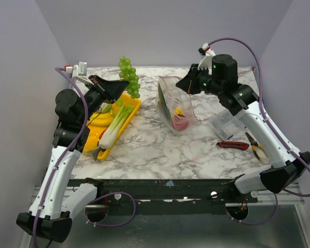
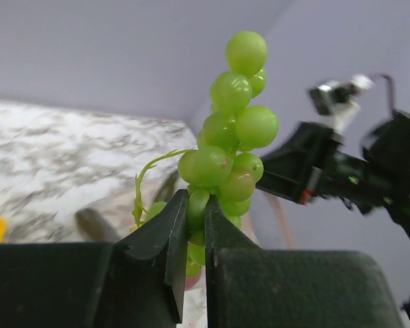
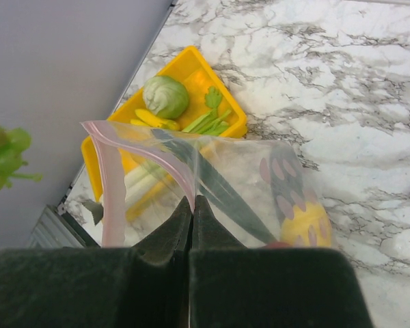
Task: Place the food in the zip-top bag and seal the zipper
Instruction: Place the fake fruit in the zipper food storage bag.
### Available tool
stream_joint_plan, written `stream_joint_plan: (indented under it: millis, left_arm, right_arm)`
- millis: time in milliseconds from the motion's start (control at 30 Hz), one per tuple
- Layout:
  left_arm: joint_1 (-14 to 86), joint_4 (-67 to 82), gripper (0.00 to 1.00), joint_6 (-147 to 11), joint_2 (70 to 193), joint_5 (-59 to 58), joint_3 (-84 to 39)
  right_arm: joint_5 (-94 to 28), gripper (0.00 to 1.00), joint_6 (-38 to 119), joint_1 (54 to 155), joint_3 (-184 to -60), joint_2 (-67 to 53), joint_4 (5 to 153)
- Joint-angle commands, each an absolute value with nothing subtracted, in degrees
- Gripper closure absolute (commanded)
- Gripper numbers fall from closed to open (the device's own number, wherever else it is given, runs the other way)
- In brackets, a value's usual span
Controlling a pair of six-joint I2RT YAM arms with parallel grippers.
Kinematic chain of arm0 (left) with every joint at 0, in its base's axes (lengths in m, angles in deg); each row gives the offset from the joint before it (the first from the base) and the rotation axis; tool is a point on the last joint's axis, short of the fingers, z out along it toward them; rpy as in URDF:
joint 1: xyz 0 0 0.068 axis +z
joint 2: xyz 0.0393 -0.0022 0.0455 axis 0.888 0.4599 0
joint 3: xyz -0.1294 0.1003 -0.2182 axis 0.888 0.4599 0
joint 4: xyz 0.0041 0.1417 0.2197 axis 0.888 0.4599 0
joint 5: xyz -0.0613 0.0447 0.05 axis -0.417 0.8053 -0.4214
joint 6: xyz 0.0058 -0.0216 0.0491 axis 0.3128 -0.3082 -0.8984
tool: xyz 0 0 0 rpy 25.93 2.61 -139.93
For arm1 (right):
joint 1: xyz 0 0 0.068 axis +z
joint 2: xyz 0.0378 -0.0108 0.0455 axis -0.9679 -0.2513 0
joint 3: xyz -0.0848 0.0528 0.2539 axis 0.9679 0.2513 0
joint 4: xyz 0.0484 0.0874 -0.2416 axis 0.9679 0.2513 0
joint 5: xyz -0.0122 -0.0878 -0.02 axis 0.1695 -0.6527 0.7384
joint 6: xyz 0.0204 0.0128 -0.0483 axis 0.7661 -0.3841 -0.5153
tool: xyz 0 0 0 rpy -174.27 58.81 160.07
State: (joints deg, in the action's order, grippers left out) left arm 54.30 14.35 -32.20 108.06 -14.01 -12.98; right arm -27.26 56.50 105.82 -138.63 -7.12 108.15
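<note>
Closest to us, yellow-handled pliers (image 1: 233, 145) lie on the marble table (image 1: 155, 150). Farther in, our right gripper (image 3: 193, 205) is clamped tight on the mouth of the zip-top bag (image 1: 175, 106), right at the pink zipper (image 3: 106, 178), and the bag stands upright with a yellow piece (image 3: 304, 225) and a red piece (image 1: 181, 124) inside. Our left gripper (image 2: 195, 225) pinches the green grapes (image 2: 229, 150), raised above the yellow tray (image 3: 222, 92).

**Top external:** fixed, high behind both arm bases, looking down on the whole tabletop (image 1: 144, 150).
**Left wrist:** close behind left fingers (image 2: 160, 253), facing across at the right arm (image 2: 328, 171).
**Right wrist:** close over right fingers (image 3: 167, 236), looking down; yellow tray (image 3: 191, 68) shared with top view.
</note>
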Motion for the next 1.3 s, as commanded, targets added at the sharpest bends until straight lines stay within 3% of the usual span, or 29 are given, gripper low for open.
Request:
stream_joint_plan:
  millis: [0,233,500,900,1133,1267]
  left_arm:
    - [43.1,-5.07,1.0,-41.64,106.86,-19.43,-13.41]
    - [28.75,-17.3,1.0,-50.57,110.46,-21.18,-11.98]
    - [21.22,-29.58,1.0,-56.19,116.94,-18.5,-9.25]
    - [20.83,-27.37,1.0,-62.82,126.45,-8.54,-10.59]
    - [20.87,-14.9,1.0,-60.38,127.3,4.31,-13.0]
    - [20.87,-13.46,1.0,-58.76,126.43,5.17,-11.9]
  right_arm:
    - [-25.77,0.99,57.45,106.08,-139.3,-7.29,107.54]
    - [-25.19,0.99,58.0,106.1,-139.55,-7.53,107.43]
    - [-24.72,0.99,58.39,106.09,-139.96,-7.35,107.6]
    - [-24.61,0.99,58.49,106.05,-140.74,-7.07,108.51]
    - [-24.5,0.99,58.64,106.07,-140.38,-7.1,108.61]
    - [-24.48,0.99,58.58,106.11,-140.47,-7.26,108.45]
